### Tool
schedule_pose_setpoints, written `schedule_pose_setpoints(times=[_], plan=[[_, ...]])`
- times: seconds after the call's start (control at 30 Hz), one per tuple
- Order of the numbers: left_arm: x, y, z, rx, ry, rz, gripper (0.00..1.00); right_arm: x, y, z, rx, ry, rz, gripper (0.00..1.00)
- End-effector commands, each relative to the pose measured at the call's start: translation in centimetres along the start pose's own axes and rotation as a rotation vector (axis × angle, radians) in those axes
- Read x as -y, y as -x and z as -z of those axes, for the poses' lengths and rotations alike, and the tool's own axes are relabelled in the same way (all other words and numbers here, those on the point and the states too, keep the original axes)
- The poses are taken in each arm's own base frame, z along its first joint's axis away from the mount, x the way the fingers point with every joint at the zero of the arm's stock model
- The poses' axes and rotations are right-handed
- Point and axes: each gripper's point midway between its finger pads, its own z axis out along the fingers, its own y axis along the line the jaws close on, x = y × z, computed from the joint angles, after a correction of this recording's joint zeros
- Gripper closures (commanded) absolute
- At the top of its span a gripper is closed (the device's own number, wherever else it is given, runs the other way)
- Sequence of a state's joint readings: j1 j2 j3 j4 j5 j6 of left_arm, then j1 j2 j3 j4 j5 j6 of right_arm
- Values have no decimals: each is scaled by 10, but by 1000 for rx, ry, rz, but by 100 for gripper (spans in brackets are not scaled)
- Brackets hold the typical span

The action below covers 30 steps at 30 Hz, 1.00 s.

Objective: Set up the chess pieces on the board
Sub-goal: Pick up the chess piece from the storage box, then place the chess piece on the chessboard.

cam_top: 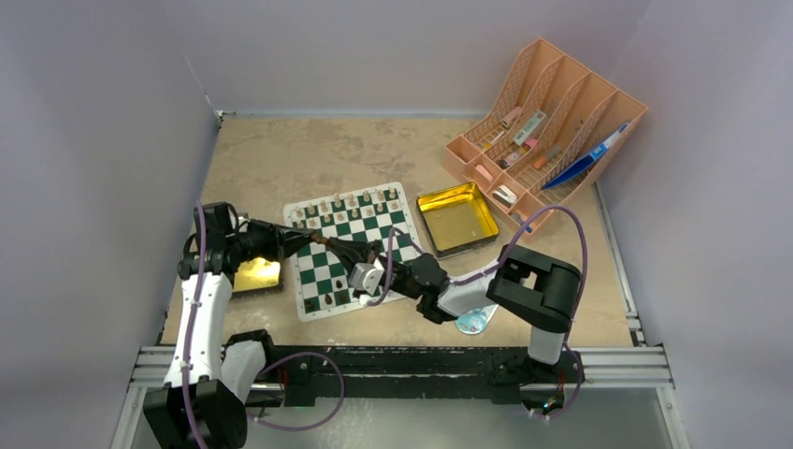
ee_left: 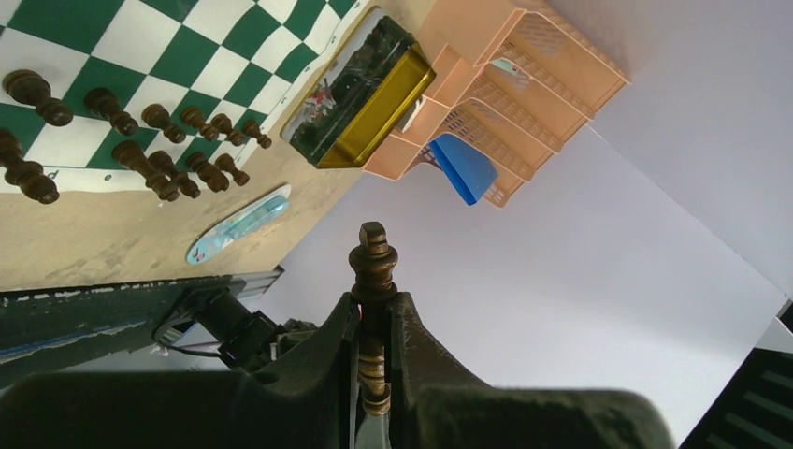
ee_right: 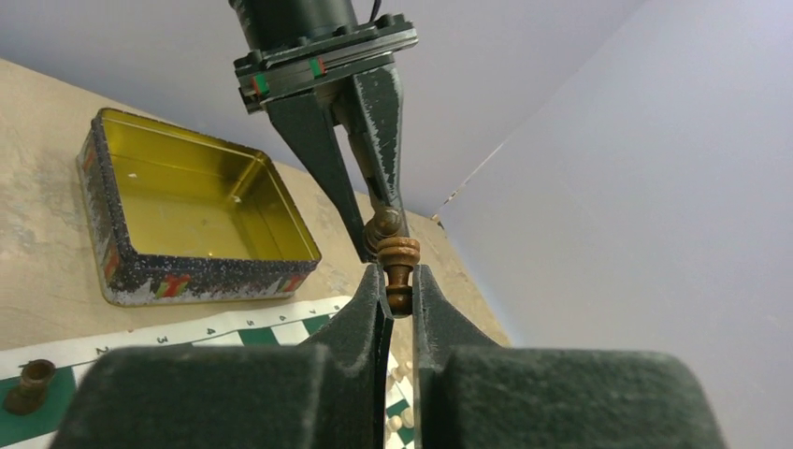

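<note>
The right claw (ee_right: 399,278) is pinched shut on the stem of a dark brown chess piece (ee_right: 399,253), held in the air above the left side of the board (cam_top: 316,281); the left claw (ee_right: 382,229) clamps its other end. Turned wood, it looks light, rigid and slick, so the narrow waist seems the surest hold.

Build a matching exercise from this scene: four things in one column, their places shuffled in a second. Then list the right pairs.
Things
1. dark chess piece
2. gold tin
3. orange rack
4. cream pieces

Places
A. far right corner of the table
B. far rows of the board
C. gripped by the left gripper and the right gripper at once
D. on the table, just off the board's right edge

Pairs: 1-C, 2-D, 3-A, 4-B
</note>
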<state>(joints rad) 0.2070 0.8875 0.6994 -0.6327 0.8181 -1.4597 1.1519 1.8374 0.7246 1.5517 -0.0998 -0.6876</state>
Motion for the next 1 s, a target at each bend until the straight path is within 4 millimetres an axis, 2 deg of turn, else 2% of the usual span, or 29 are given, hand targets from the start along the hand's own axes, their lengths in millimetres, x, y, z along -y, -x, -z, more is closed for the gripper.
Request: schedule_pose_setpoints(times=[0.0, 0.2, 0.3, 0.37, 0.4, 0.43, 0.47, 0.53, 0.57, 0.67, 0.77, 0.97], plan=[[8, 3, 1, 34, -33, -14, 100, 74, 102, 21, 367, -275, -17, 100], [28, 27, 7, 216, -73, -218, 100, 84, 105, 56, 350, -326, -196, 100], [35, 48, 12, 347, -57, -429, 100, 96, 92, 70, 257, -399, -346, 100], [33, 55, 16, 397, -43, -567, 100, 101, 79, 71, 151, -427, -434, 100], [33, 53, 19, 407, -61, -628, 100, 100, 69, 68, 55, -421, -483, 100], [35, 48, 21, 409, -96, -706, 100, 103, 67, 64, 3, -426, -543, 100], [35, 43, 23, 404, -130, -778, 100, 87, 41, 62, -175, -393, -625, 100], [38, 32, 26, 395, -199, -921, 100, 86, 17, 61, -394, -422, -718, 100], [38, 28, 27, 386, -221, -989, 100, 85, 12, 59, -467, -420, -729, 100], [37, 18, 32, 381, -259, -1170, 100, 68, 2, 59, -637, -339, -754, 100], [36, 12, 38, 402, -290, -1307, 100, 49, -9, 67, -810, -297, -809, 100], [21, 9, 33, 393, -306, -1404, 100, 28, -30, 74, -1074, -186, -828, 100]])
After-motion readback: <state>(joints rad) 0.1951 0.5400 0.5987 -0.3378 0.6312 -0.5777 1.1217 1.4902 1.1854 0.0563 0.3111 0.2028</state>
